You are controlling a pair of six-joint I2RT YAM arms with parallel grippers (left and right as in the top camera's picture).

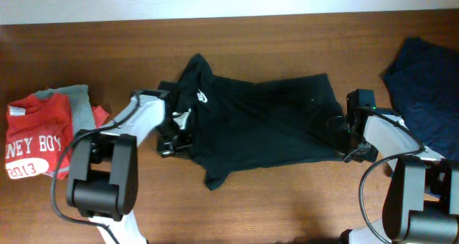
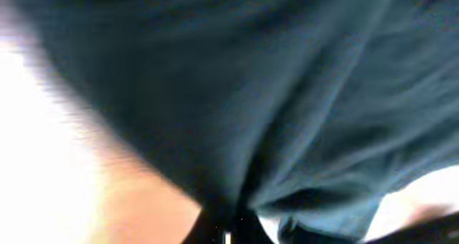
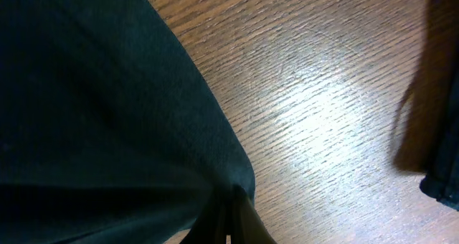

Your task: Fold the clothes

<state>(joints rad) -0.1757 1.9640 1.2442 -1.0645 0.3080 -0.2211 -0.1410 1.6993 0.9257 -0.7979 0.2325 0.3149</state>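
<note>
Currently both arms reach inward: left gripper (image 1: 176, 138) and right gripper (image 1: 338, 138) each pinch the black T-shirt (image 1: 265, 118) on the wooden table (image 1: 287, 208).

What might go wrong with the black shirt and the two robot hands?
1. The left gripper and right gripper each seem to pinch only a small bit at the edge of the black T-shirt, so it may slip out when lifted.
2. The shirt lies rumpled, so a fold may trap wrinkles.
3. The navy garment lies near the right gripper and might get dragged along.
</note>
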